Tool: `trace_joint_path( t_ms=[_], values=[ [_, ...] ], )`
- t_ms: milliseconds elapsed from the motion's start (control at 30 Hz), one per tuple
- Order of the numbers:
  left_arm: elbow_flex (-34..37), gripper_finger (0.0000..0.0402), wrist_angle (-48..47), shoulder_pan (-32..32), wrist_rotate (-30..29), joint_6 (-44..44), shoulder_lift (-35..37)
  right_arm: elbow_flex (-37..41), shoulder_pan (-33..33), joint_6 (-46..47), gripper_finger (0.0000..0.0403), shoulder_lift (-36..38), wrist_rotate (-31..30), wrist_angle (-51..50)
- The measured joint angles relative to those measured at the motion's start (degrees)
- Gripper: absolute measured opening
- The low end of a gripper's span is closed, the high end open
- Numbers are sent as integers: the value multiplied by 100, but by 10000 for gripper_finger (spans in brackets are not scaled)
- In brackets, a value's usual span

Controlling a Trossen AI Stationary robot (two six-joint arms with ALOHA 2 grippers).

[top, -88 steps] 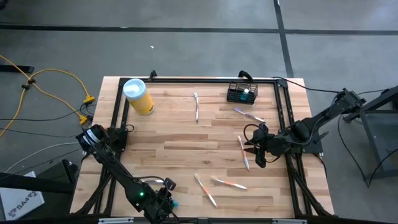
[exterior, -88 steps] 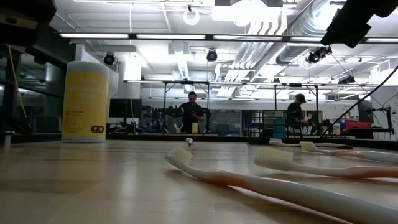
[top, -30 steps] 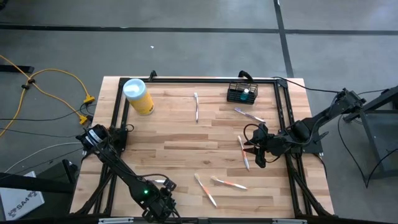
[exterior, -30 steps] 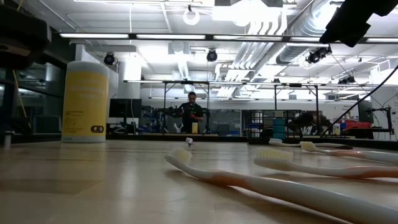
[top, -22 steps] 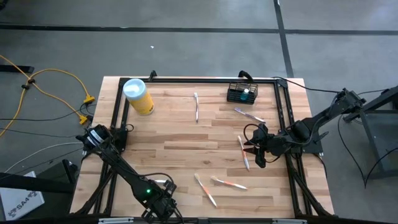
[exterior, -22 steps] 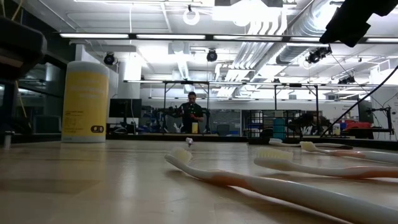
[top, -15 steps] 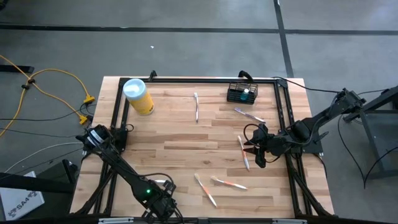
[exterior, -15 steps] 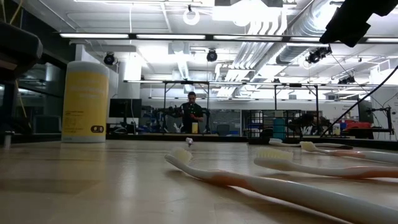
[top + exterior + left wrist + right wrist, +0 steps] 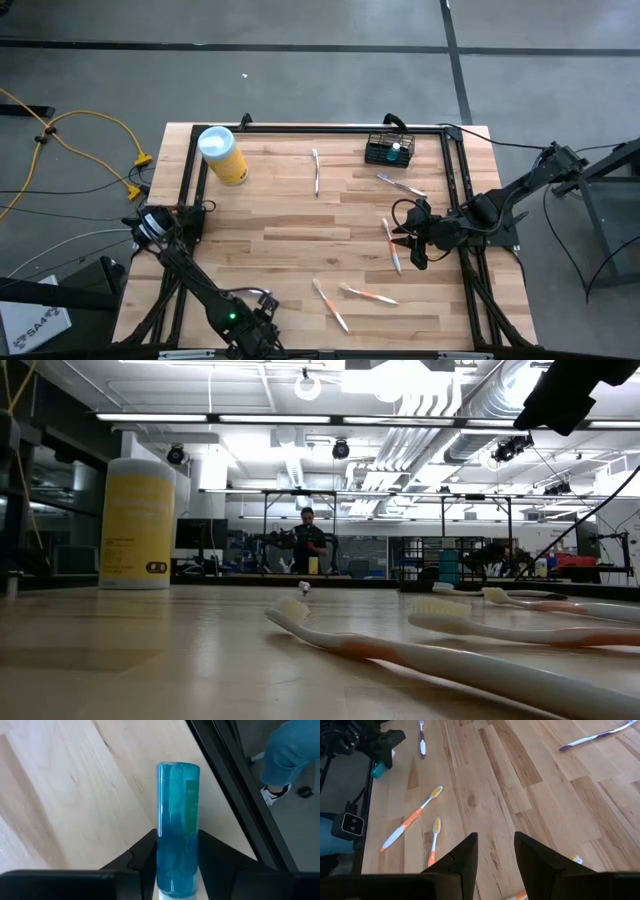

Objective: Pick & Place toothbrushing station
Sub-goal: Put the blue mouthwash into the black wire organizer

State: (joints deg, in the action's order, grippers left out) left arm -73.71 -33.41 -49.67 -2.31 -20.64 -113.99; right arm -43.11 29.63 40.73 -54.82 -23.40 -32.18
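Blue translucent tube [image 9: 177, 827] clamped in left gripper [image 9: 176, 862] at table's [image 9: 290, 225] near edge; right gripper [image 9: 492, 852] hovers w/ fingers apart, empty, far from mesh basket [image 9: 388, 150].

The counter [image 9: 300, 240] is pale wood in jointed planks with visible grain, smooth with a soft sheen. The toothbrushing station [image 9: 389, 150] at its far right is black wire mesh. The toothbrushes [image 9: 420, 652] look like glossy white and orange or white and purple plastic. The tube [image 9: 177, 827] in the left gripper [image 9: 176, 851] is translucent blue, glossy plastic. The yellow canister [image 9: 223, 155] looks matt, with a white lid.
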Motion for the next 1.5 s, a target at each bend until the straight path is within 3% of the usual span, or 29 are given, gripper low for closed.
trace_joint_path(
  t_ms=[367, 500, 733, 1100, 1267, 1500],
  values=[
    [0, 66, -9, 15, -65, 52, 26, 0, 0, 1, 120, -1, 0, 4],
    [0, 65, -31, 71, -189, 197, 140, 0, 0, 0, 120, 1, 0, 7],
    [23, 80, -274, 267, -933, 794, 403, 0, 0, 0, 120, -1, 0, 15],
    [15, 84, -333, 776, -1081, 1680, 437, 0, 0, 1, 120, 0, 0, 37],
    [11, 84, -347, 837, -1693, 2266, 472, 0, 0, 0, 120, 1, 0, 35],
    [-108, 84, -351, 651, -3231, 3355, 548, 0, 0, 1, 120, 1, 0, 67]
  ],
)
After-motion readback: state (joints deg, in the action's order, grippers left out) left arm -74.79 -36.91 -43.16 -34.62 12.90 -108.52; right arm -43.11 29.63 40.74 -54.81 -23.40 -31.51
